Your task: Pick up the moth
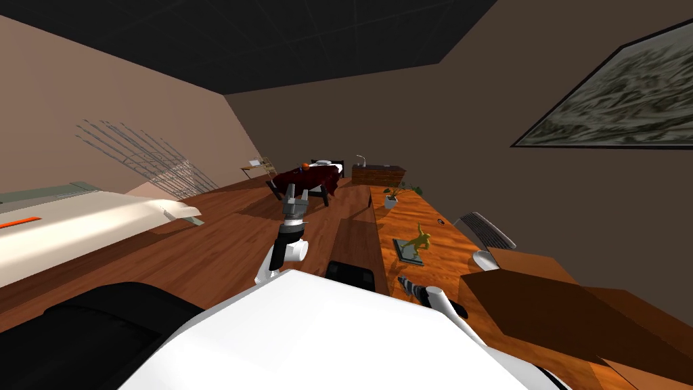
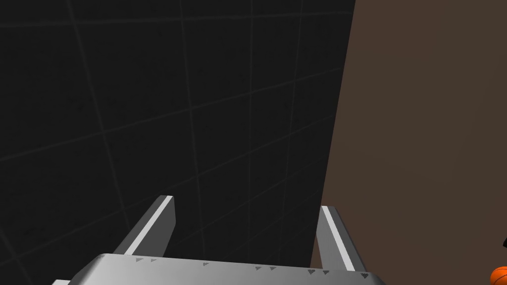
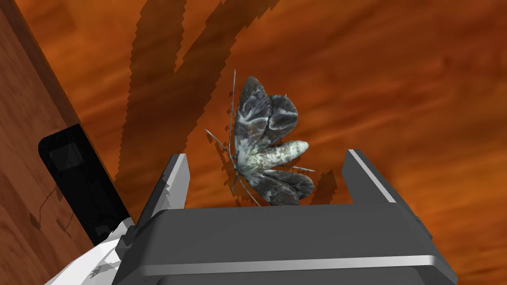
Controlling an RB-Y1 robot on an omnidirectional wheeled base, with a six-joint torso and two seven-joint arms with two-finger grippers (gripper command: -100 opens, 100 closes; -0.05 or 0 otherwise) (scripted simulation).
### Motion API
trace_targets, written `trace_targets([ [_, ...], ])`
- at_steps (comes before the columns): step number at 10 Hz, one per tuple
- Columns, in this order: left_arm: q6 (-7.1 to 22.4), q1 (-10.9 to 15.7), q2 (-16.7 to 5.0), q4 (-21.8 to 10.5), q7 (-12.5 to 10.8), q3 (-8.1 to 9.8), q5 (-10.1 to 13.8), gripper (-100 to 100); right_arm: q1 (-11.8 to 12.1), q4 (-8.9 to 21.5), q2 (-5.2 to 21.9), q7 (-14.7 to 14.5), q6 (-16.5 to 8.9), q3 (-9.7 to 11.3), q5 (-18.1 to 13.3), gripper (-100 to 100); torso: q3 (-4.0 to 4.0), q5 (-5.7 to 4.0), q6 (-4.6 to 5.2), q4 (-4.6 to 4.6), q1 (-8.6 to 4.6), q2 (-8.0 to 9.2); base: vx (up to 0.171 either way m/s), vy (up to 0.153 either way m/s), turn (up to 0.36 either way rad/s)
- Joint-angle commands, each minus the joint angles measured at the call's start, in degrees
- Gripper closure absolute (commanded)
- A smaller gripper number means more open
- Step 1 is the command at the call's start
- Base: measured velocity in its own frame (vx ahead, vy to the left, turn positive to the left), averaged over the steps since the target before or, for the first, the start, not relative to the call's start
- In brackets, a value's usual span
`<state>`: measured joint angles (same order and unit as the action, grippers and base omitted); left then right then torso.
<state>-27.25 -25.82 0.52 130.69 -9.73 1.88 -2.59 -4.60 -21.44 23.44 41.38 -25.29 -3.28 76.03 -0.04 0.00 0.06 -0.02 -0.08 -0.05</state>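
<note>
Moth (image 3: pixel 267 148) position: on the orange-brown wooden desk (image 3: pixel 406 89), directly in front of my right hand (image 3: pixel 267 156). Wings are mottled dark grey with white streaks, the body is pale, and thin legs and antennae are splayed out. Its shadow sits tight against it.

Right hand: fingers spread wide, one to each side of the moth. A clear strip of desk shows between each finger and the wings, so there is no contact. The moth sits close to the hand's dark body, about centred in the gap. Both finger shadows fall across the desk beyond the moth.

Left hand (image 1: pixel 296 193): raised over the wooden floor (image 1: pixel 223 237), well apart from the desk. In its wrist view the fingers (image 2: pixel 158 217) stand wide with nothing between them.

Other items on the desk, head view: a yellow dinosaur figure (image 1: pixel 419 240) on a dark base, farther along from my right arm, and a potted plant (image 1: pixel 394 195) beyond that.
</note>
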Motion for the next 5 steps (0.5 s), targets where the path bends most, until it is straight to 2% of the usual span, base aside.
trace_targets([
  [1, 0.00, 0.00, 0.00, 0.00, 0.00, 0.00, 0.00, 0, 0.44, 0.96, -1.19, -1.65, 1.01, -0.07, -1.32, -100, 0.00, 0.00, 0.00, 0.00, 0.00, 0.00, 0.028, -0.040, -0.011],
  [2, 0.00, 0.00, 0.00, 0.00, 0.00, 0.00, 0.00, 0, 0.44, 0.96, -1.19, -1.65, 1.01, -0.07, -1.32, -100, 0.00, 0.00, 0.01, 0.00, -0.01, -0.01, 0.017, -0.040, -0.007],
  [3, 0.00, 0.00, 0.00, 0.00, 0.00, 0.00, 0.00, 0, 0.56, 1.30, -3.13, -2.05, 2.66, -0.63, -2.22, -100, 0.00, 0.00, 0.00, 0.00, 0.00, 0.01, 0.022, -0.071, -0.009],
  [5, 0.00, 0.00, 0.00, 0.00, 0.00, 0.00, 0.00, 0, 0.56, 1.30, -3.13, -2.56, 2.66, -0.63, -2.22, -100, -0.01, -0.02, 0.00, 0.00, -0.13, -0.02, 0.021, -0.058, 0.002],
])
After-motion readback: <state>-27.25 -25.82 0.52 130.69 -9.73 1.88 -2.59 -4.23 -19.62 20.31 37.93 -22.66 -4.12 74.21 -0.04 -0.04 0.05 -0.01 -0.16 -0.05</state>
